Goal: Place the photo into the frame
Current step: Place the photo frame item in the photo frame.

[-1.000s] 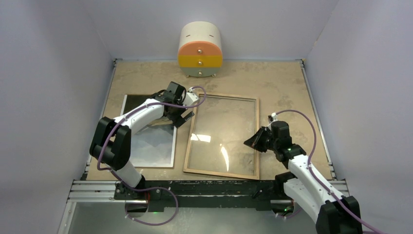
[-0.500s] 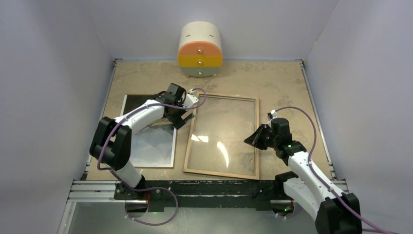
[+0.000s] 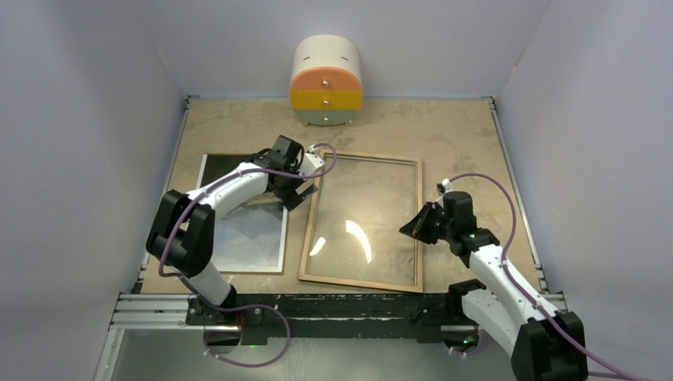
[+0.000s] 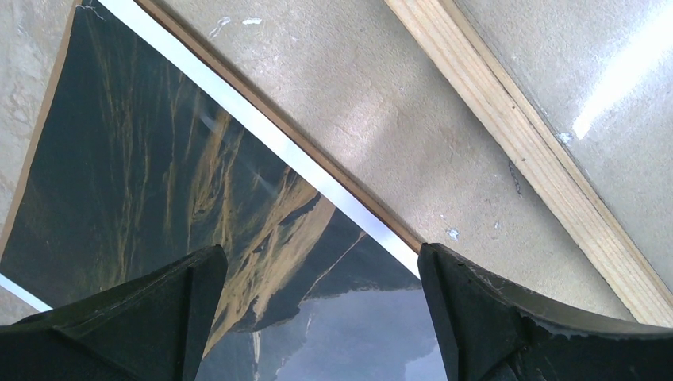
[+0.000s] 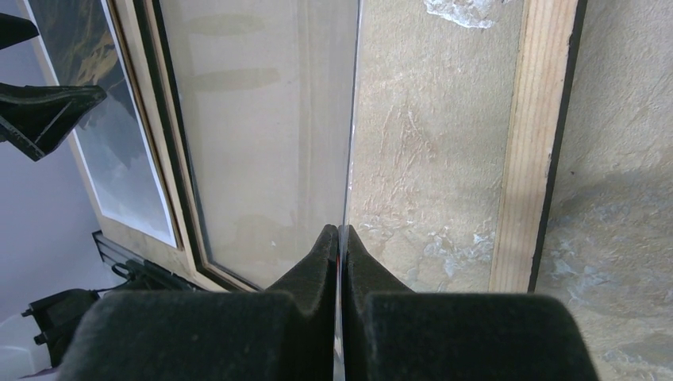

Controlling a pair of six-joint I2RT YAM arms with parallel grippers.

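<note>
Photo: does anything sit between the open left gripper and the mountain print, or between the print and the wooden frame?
Nothing visible does. The left gripper hangs open over the white edge of the glossy mountain photo; only bare tan table separates it from the light-wood rectangular frame. The right gripper pinches the clear glass pane.

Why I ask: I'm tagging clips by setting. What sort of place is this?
Probably a robot lab test cell: plain walls box in a scuffed table, and the left arm and right arm are bolted at its near edge.
</note>
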